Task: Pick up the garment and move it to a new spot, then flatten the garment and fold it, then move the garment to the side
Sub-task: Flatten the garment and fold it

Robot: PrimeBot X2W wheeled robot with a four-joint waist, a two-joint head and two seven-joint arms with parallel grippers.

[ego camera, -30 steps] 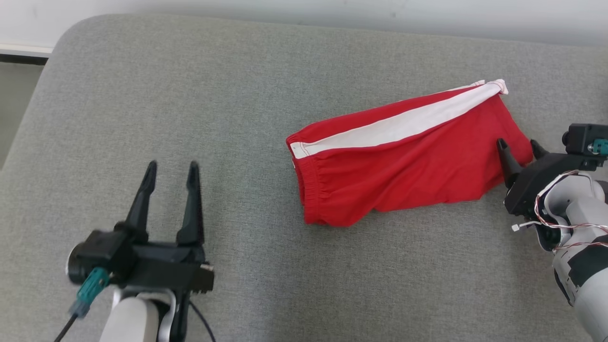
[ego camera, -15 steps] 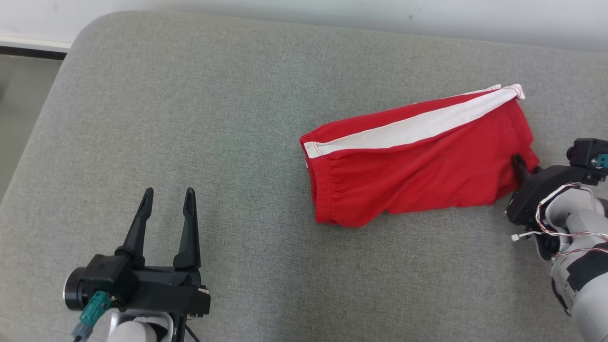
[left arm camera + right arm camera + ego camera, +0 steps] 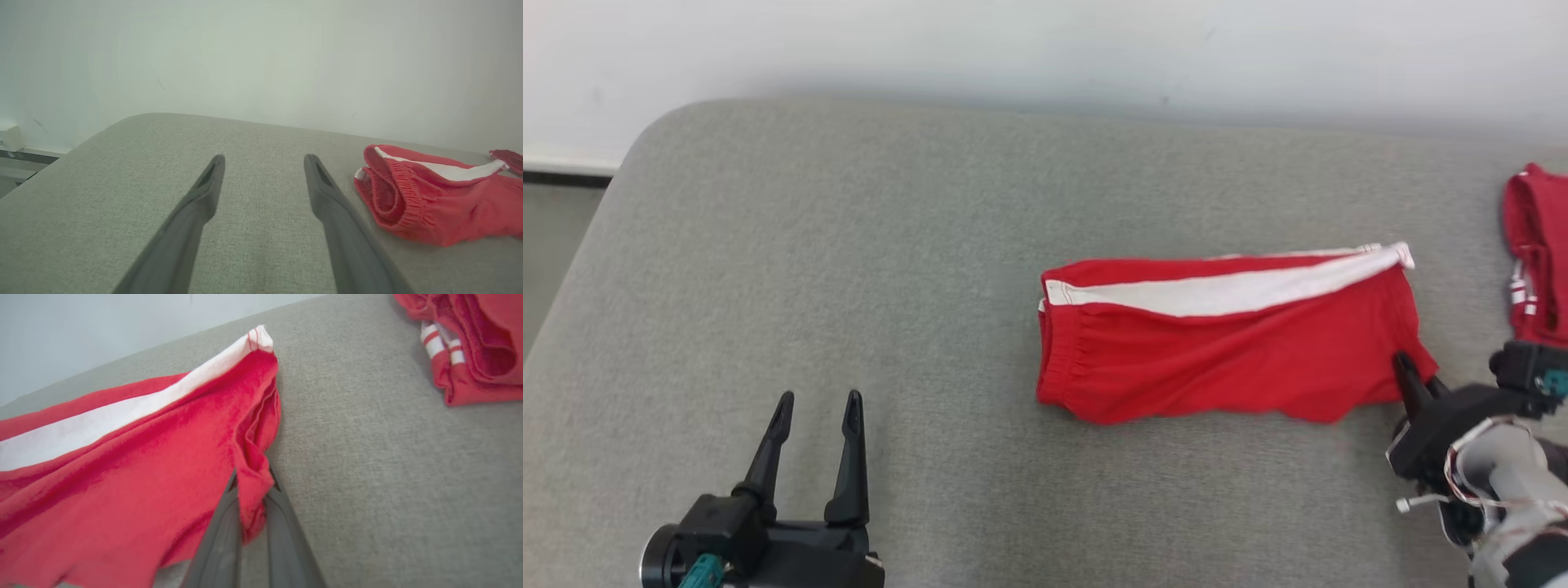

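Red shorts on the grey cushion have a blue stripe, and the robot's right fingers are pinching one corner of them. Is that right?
Not quite. The stripe is white, not blue; the head view shows it clearly. The rest holds: the red shorts lie on the grey cushion, and the right fingers pinch one corner.

1. On my head feed, a grey woven cushion [image 3: 866,269] spreads under and ahead of both sets of jaws.
2. A pale wall [image 3: 1013,49] rises beyond the cushion's far edge, well past the jaw tips.
3. A second red piece of clothing [image 3: 1535,253] with small white bands lies bunched ahead and to the right of the right jaws, apart from them.
4. On my left wrist feed, a small white box [image 3: 11,138] sits far to the left of the left jaws, low against the wall.
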